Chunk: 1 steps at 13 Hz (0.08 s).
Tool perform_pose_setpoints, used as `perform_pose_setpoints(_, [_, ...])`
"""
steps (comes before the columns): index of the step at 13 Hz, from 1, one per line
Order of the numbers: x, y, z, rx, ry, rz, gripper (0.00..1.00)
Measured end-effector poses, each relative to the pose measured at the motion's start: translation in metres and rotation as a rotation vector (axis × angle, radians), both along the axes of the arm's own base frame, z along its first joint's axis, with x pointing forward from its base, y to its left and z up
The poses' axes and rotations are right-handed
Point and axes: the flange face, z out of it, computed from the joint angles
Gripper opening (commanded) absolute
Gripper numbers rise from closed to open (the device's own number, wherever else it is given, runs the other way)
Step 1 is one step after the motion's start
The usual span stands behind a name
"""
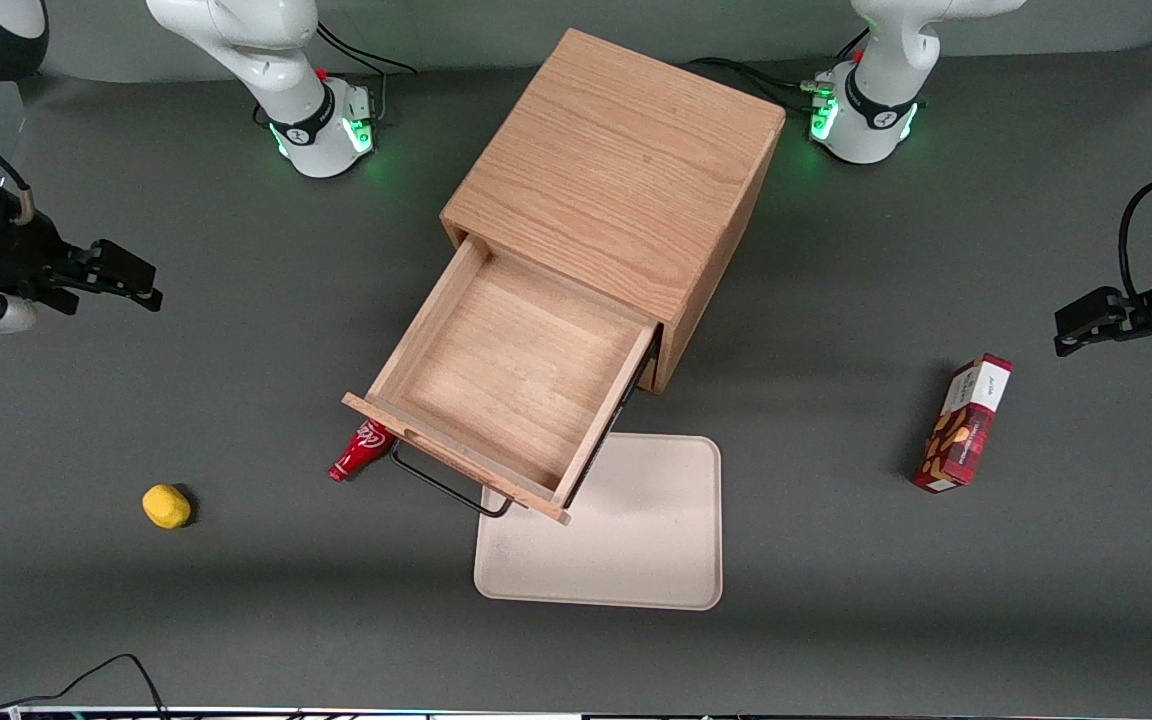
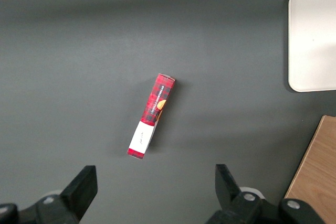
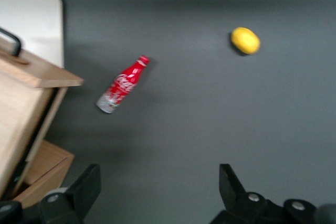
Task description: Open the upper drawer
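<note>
The upper drawer (image 1: 511,385) of the light-oak cube cabinet (image 1: 626,180) stands pulled far out, its wooden inside bare, its thin black bar handle (image 1: 446,488) at the front. Part of the drawer (image 3: 23,103) and its handle (image 3: 11,39) show in the right wrist view. My gripper (image 1: 121,280) hangs open and empty above the bare table, well away from the drawer toward the working arm's end; its fingertips (image 3: 89,184) are spread wide over grey table.
A red cola bottle (image 1: 361,450) lies beside the drawer front, under its corner. A yellow lemon (image 1: 166,506) lies nearer the front camera. A beige tray (image 1: 616,530) lies in front of the cabinet. A red snack box (image 1: 964,423) lies toward the parked arm's end.
</note>
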Motion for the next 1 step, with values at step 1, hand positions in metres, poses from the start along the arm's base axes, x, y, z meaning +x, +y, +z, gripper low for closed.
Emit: perform_pose_setpoints(1, [-0.0006,-0.0047,-0.0026,-0.009,0.004,-0.015,1.00])
